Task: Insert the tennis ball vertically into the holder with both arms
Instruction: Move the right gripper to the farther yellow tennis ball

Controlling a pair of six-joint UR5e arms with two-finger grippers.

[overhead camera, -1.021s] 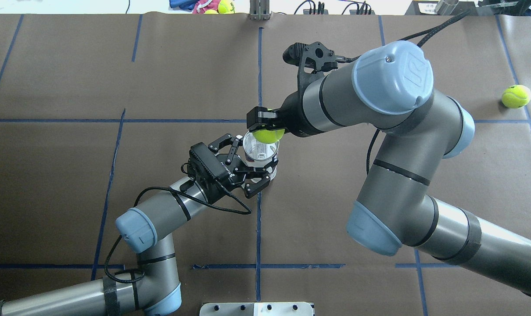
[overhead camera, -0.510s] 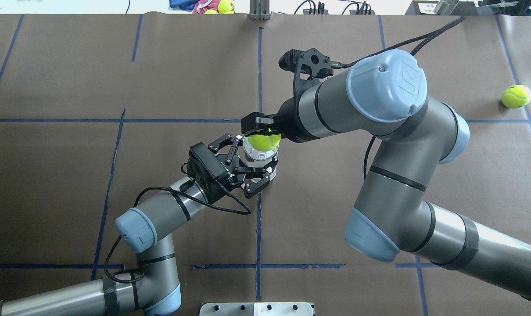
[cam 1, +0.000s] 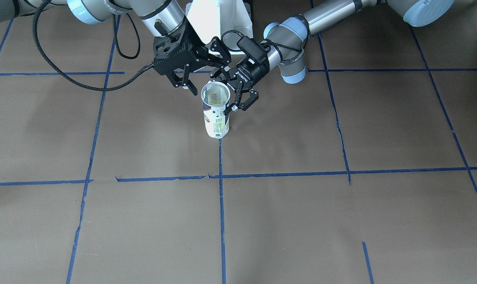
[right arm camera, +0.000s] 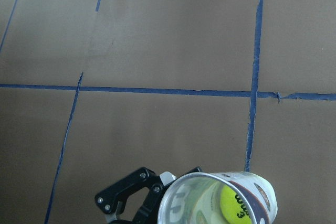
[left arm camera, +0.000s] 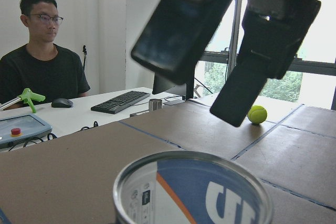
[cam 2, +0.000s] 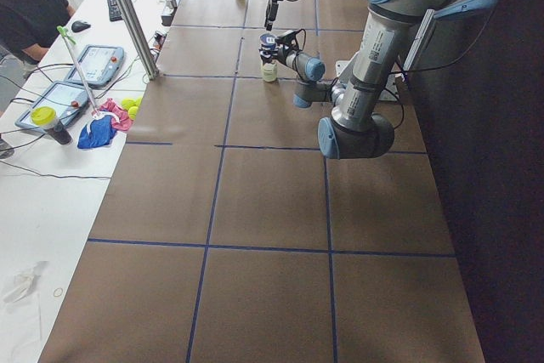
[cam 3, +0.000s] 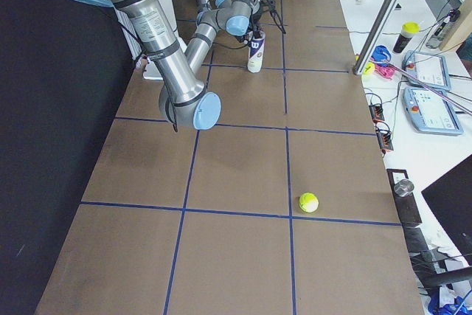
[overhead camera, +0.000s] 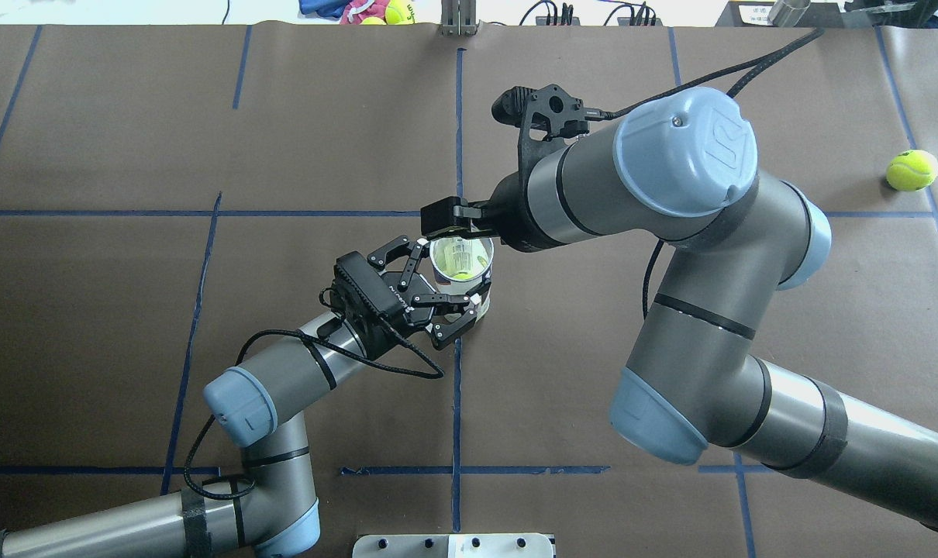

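The holder (overhead camera: 447,254), a white can with a navy band, stands upright at mid-table, also in the front-facing view (cam 1: 216,118). The tennis ball (overhead camera: 463,273) lies inside it; the right wrist view shows it low in the can with its "3" print (right arm camera: 233,205). My left gripper (overhead camera: 453,280) is shut on the can's side (cam 1: 228,92). My right gripper (overhead camera: 457,225) hangs just above the can's far rim, open and empty; its two fingers (left arm camera: 247,82) show spread apart over the can's mouth (left arm camera: 199,198).
A second tennis ball (overhead camera: 912,170) lies on the brown paper at the far right, also in the exterior right view (cam 3: 308,202). A person (left arm camera: 44,72) sits at the side desk. More balls and a cloth (overhead camera: 368,9) lie beyond the far edge.
My right gripper held the ball over the can's mouth and opened. The ball dropped into the can. The left arm held still.
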